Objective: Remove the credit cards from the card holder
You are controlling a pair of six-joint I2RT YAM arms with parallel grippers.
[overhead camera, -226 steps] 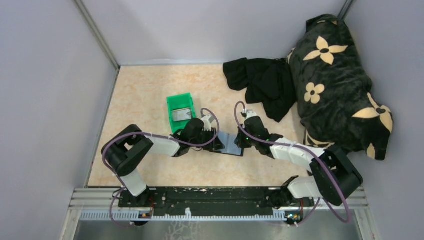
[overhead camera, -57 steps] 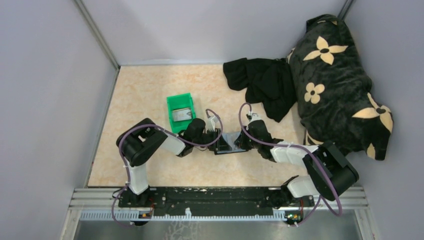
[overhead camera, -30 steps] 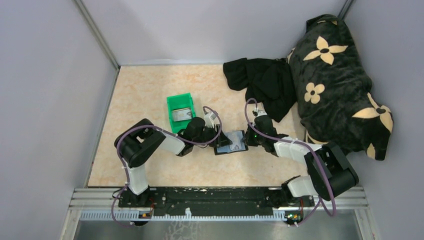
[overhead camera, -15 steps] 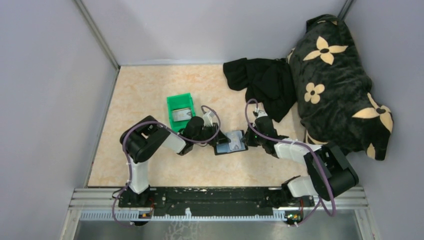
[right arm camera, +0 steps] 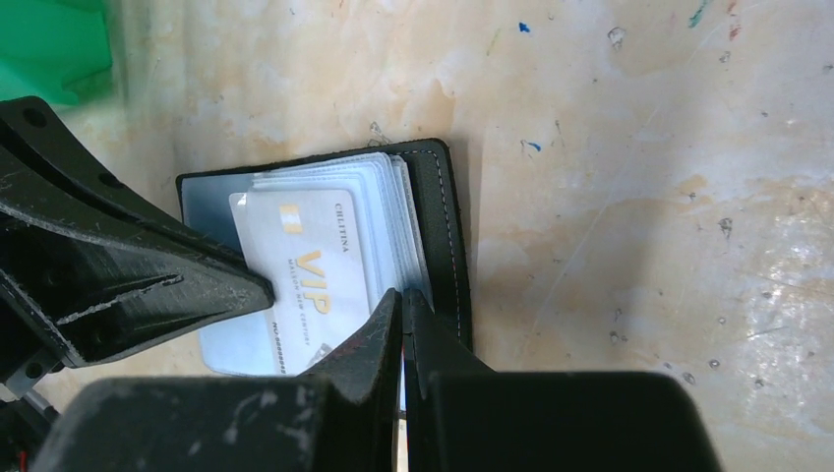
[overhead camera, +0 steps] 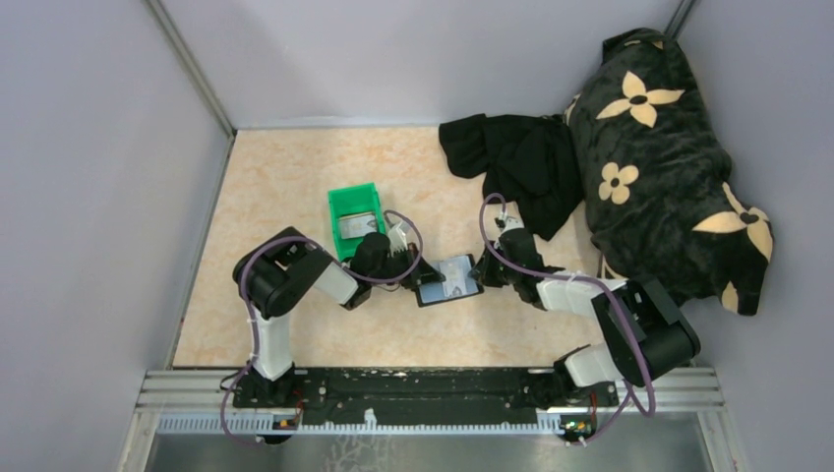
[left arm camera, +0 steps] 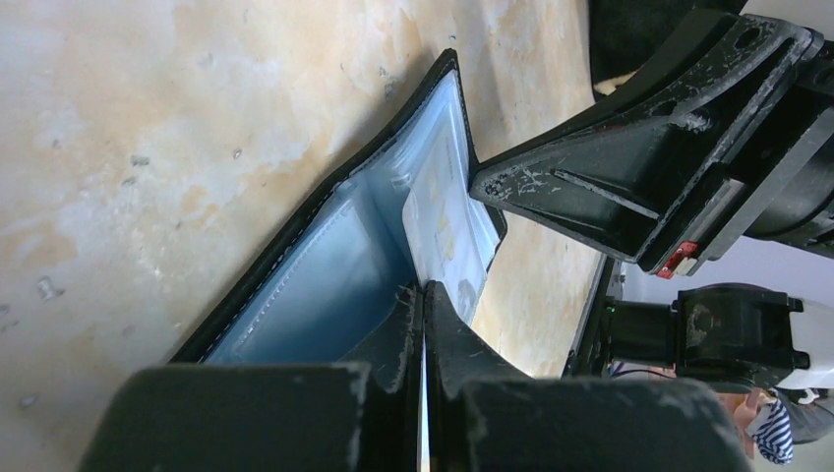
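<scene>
The black card holder (overhead camera: 447, 282) lies open on the table between my two grippers. Its grey-blue inner face (left arm camera: 325, 285) and black border (right arm camera: 447, 226) show. A pale grey-white credit card (right arm camera: 305, 265) marked VIP lies on its clear sleeves, shifted toward the left face; it also shows in the left wrist view (left arm camera: 443, 206). My left gripper (left arm camera: 424, 287) is shut, its tips down at that card's left edge (overhead camera: 418, 275). My right gripper (right arm camera: 404, 295) is shut, its tips down on the sleeves by the right border (overhead camera: 484, 275). Another card (overhead camera: 357, 224) lies in the green bin.
The green bin (overhead camera: 346, 202) stands just behind my left gripper. A black cloth (overhead camera: 516, 162) and a dark flowered cushion (overhead camera: 659, 157) fill the back right. Grey walls close the table on the left, back and right.
The card holder still lies open between the grippers, now with the pale card showing. In the last half second it and the left gripper shifted slightly left.
</scene>
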